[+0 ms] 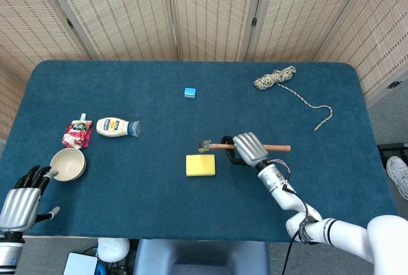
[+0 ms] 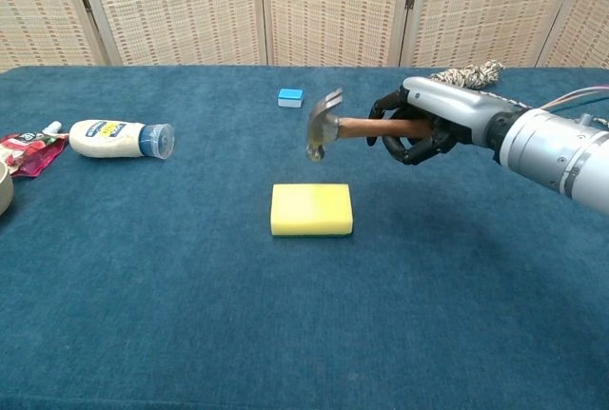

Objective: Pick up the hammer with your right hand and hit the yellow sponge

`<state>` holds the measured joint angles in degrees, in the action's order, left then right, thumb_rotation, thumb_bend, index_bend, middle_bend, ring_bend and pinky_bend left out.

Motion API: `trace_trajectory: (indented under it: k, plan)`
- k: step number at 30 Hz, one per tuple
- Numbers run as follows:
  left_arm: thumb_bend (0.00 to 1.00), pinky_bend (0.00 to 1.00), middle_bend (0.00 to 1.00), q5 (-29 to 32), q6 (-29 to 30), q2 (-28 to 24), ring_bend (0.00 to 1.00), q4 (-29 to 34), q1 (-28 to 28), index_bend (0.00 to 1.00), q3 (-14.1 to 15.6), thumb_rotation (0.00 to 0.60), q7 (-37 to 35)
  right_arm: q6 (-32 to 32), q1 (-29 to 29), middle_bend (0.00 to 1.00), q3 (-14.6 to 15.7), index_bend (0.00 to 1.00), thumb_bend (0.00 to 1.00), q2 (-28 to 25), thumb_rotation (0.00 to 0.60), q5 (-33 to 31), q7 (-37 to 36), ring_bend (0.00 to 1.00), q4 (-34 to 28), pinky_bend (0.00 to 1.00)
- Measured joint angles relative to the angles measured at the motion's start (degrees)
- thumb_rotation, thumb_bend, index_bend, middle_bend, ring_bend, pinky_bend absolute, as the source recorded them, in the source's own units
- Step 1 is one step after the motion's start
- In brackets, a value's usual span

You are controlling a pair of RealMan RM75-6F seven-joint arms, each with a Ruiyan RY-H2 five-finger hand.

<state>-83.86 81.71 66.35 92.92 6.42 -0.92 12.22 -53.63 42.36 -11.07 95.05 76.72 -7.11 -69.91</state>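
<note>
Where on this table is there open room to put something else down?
Bare cloth lies between the mayonnaise bottle and the yellow sponge, and along the near edge. It is crowded around the bowl and pouch, and by the rope.

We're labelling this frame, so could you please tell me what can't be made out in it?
- Hammer head: motion-blurred in chest view, so its shape is unclear.
- Bowl: cut off by chest view's left edge.
- Bottle label: too small to read.
- Left hand: head view only, partly cut off by the bottom edge.
</note>
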Motion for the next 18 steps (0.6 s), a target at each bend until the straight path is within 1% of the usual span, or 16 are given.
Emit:
trace_trajectory:
  k: [5,7,8,10,11,12,14,16,17,18]
  plan:
    - [0.11,0.25,0.18,-0.14,-0.12,-0.02,0.11,0.44,0.14,0.23,0.01,0.600,0.36,2.04,0.76,0.75,-1.04,0.90,0.93,0.62,0.600,-1.93,-0.82,0.81,3.06,0.82]
    - [0.11,0.25,0.18,-0.18,-0.16,-0.06,0.11,0.60,0.16,0.23,0.05,0.600,0.53,3.64,1.34,0.71,-1.42,0.87,0.88,1.38,0.600,-2.78,-1.54,0.78,4.91,0.82]
    - [0.11,0.25,0.18,-0.15,-0.21,-0.08,0.11,0.65,0.17,0.23,0.07,0.600,0.63,4.12,1.59,0.69,-1.53,0.84,0.85,1.84,0.600,-3.04,-1.86,0.76,5.86,0.82]
    - [0.11,0.25,0.18,-0.03,-0.35,-0.17,0.11,0.82,0.20,0.23,0.10,0.600,0.92,5.32,2.21,0.61,-1.71,0.74,0.72,3.16,0.600,-3.56,-2.59,0.69,8.34,0.78]
    - [0.11,0.25,0.18,0.01,-0.37,-0.22,0.11,0.91,0.21,0.23,0.09,0.600,1.04,5.84,2.48,0.57,-1.77,0.69,0.66,3.81,0.600,-3.74,-2.95,0.64,9.48,0.74]
    - [0.11,0.25,0.18,0.05,-0.37,-0.27,0.11,0.98,0.21,0.23,0.07,0.600,1.14,6.57,2.83,0.52,-1.84,0.62,0.59,4.72,0.600,-3.98,-3.55,0.59,11.03,0.69]
    - [0.11,0.25,0.18,0.17,-0.32,-0.34,0.11,1.06,0.20,0.23,0.02,0.600,1.48,7.80,3.36,0.42,-1.96,0.46,0.48,6.06,0.600,-4.33,-4.68,0.48,13.31,0.60]
    - [0.11,0.25,0.18,0.34,-0.31,-0.41,0.11,1.22,0.20,0.22,-0.04,0.600,1.73,9.18,3.91,0.27,-2.14,0.21,0.32,7.27,0.600,-4.65,-6.50,0.31,15.45,0.44]
    - [0.11,0.25,0.18,0.38,-0.35,-0.46,0.11,1.28,0.21,0.22,-0.05,0.600,1.72,9.70,4.10,0.21,-2.21,0.12,0.26,7.60,0.600,-4.73,-7.36,0.24,16.01,0.37]
    - [0.11,0.25,0.18,0.40,-0.41,-0.52,0.11,1.35,0.22,0.22,-0.04,0.600,1.67,10.24,4.26,0.16,-2.31,0.07,0.22,7.82,0.600,-4.79,-8.55,0.19,16.39,0.32]
